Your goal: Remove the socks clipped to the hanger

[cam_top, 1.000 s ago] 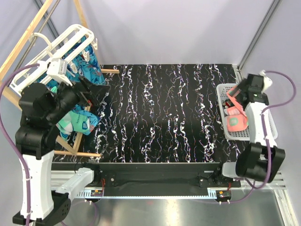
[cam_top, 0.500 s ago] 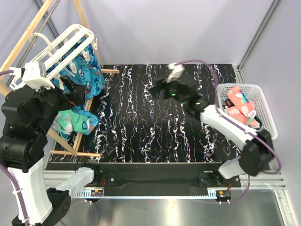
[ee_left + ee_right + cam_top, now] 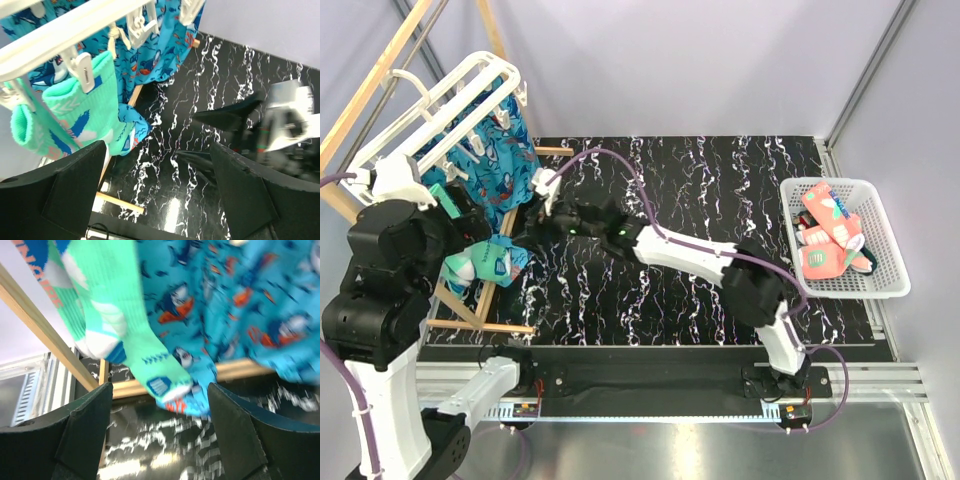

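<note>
The white hanger (image 3: 450, 100) hangs at the far left from the wooden pole frame, and its bar (image 3: 75, 25) crosses the top of the left wrist view. Blue patterned socks (image 3: 510, 160) and a mint-green sock (image 3: 485, 260) are clipped to it. My left gripper (image 3: 468, 208) is open just in front of them, the mint socks (image 3: 85, 115) above its left finger, nothing between its jaws (image 3: 157, 190). My right gripper (image 3: 528, 232) reaches across the table, open and empty (image 3: 157, 435), just below the mint sock's toe (image 3: 125, 330) and the blue socks (image 3: 240, 305).
A white mesh basket (image 3: 880, 240) at the right edge holds coral-pink socks (image 3: 825, 235). The wooden pole frame (image 3: 480, 325) leans at the left, with a pole (image 3: 45, 335) close to the right gripper. The right arm (image 3: 700, 255) spans the black marbled table (image 3: 700, 190).
The right arm has swung from the basket across the table to the hanging socks, leaving a coral sock in the basket. The left gripper has drawn back to the left and narrowed slightly.
</note>
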`<state>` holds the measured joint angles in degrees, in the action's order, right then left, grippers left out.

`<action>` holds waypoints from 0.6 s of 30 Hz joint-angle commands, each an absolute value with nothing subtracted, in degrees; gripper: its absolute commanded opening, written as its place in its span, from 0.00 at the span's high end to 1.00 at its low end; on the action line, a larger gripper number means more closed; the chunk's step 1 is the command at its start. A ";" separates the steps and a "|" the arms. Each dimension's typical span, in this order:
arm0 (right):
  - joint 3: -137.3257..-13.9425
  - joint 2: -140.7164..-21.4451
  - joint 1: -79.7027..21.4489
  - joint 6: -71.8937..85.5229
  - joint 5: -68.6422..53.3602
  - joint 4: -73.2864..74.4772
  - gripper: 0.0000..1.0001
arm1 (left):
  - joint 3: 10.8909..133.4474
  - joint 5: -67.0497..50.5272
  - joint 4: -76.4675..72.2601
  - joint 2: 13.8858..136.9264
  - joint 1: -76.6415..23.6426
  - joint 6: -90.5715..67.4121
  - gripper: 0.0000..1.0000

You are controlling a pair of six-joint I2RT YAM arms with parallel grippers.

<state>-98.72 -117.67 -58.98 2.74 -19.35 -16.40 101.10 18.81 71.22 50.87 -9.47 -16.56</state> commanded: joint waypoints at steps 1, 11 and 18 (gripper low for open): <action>-106.94 -123.21 -60.64 -2.45 -23.29 -21.01 0.17 | 101.43 21.97 67.77 47.82 -9.58 -17.84 0.10; -124.34 -137.71 -63.45 -3.17 -26.28 -22.50 0.21 | 99.23 14.69 63.99 46.23 -9.58 -20.83 0.10; -130.35 -142.91 -66.35 -3.51 -24.96 -19.42 0.24 | 97.91 14.23 62.93 45.44 -9.58 -20.66 0.10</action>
